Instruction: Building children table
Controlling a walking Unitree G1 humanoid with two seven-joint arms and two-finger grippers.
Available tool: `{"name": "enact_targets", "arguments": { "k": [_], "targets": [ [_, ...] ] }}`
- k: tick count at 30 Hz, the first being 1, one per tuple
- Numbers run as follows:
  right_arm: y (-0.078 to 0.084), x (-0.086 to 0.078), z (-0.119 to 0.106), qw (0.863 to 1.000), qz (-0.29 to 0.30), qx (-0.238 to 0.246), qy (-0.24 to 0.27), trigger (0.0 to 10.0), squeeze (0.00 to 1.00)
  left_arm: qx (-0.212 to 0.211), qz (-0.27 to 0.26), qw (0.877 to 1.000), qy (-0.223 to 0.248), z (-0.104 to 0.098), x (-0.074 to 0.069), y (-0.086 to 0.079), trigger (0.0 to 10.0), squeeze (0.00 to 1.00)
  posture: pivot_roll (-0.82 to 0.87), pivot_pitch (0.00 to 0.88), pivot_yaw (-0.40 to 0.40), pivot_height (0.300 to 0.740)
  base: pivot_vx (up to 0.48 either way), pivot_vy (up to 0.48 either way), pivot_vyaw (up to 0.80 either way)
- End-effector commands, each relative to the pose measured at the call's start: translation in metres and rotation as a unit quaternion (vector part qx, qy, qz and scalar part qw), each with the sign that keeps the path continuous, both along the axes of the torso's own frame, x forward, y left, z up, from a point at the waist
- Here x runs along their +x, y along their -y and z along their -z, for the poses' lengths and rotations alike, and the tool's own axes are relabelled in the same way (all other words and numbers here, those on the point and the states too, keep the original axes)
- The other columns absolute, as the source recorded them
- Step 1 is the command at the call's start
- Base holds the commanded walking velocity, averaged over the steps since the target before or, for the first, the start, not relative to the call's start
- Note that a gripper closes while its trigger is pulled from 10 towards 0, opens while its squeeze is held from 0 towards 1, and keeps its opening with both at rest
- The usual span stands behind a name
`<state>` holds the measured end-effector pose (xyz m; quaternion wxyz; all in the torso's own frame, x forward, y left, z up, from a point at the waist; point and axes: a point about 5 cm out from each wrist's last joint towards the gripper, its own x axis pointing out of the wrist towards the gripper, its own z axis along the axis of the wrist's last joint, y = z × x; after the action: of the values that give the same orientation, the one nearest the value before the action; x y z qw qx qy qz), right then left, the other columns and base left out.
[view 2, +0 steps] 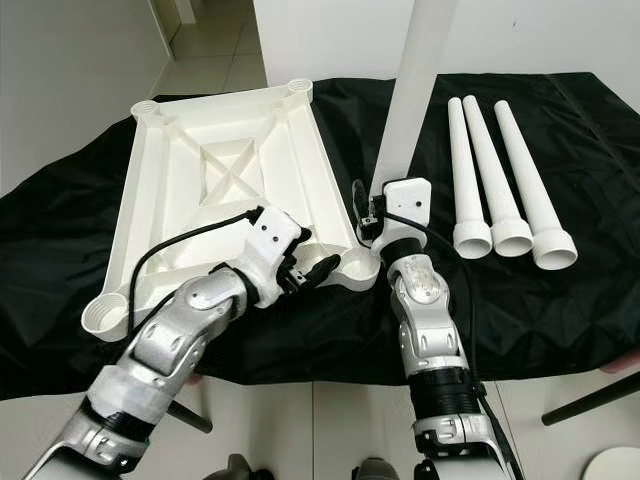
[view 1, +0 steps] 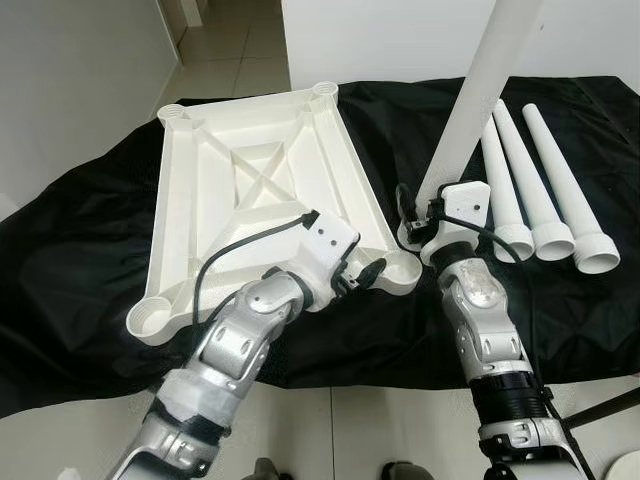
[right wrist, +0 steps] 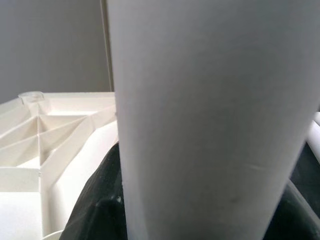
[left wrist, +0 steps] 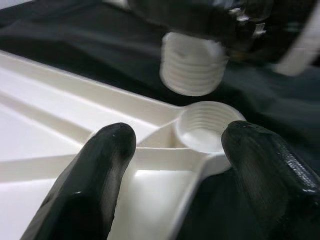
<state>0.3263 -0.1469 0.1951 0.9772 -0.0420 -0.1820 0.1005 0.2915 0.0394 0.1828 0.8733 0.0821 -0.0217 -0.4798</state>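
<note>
A black cloth [view 1: 90, 250] covers the worktop, and on it lies the white tabletop [view 1: 260, 190] upside down, ribs showing, with a threaded socket at each corner. The right gripper [view 1: 428, 215] is clenched round a long white table leg [view 1: 470, 110], holding it nearly upright, tilted toward 1 o'clock; in the left wrist view its threaded end [left wrist: 192, 65] hangs just above the near corner socket [left wrist: 205, 125], not touching. The left gripper [view 1: 368, 272] sits at that same corner, at 5 o'clock of the tabletop, its jaws spread wide to either side of the socket with nothing grasped. Three more white legs [view 1: 545, 185] lie side by side on the cloth at 3 o'clock, wide threaded ends toward the robot. No brand, label or writing can be read on any part
</note>
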Motion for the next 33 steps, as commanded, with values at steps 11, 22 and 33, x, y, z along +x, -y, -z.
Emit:
{"name": "enact_targets", "arguments": {
  "k": [11, 22, 33],
  "targets": [
    [-0.015, -0.01, -0.001, 0.998, -0.056, 0.007, 0.013, 10.0, 0.0, 0.018, 0.016, 1.0, -0.002, 0.005, -0.015, -0.025, 10.0, 0.0, -0.11, 0.1, 0.071, 0.74, 0.0, 0.0, 0.0],
    [-0.015, -0.012, 0.009, 0.997, -0.082, -0.008, -0.005, 10.0, 0.0, 0.017, -0.024, 1.0, -0.007, 0.005, -0.015, -0.04, 10.0, 0.0, -0.09, 0.1, 0.056, 0.74, 0.0, 0.0, 0.0],
    [-0.011, -0.008, 0.033, 0.994, -0.088, 0.021, -0.065, 10.0, 0.0, 0.0, 0.017, 1.0, -0.023, 0.001, -0.026, -0.04, 10.0, 0.0, -0.08, 0.109, 0.054, 0.74, 0.0, 0.0, 0.0]
  ]
}}
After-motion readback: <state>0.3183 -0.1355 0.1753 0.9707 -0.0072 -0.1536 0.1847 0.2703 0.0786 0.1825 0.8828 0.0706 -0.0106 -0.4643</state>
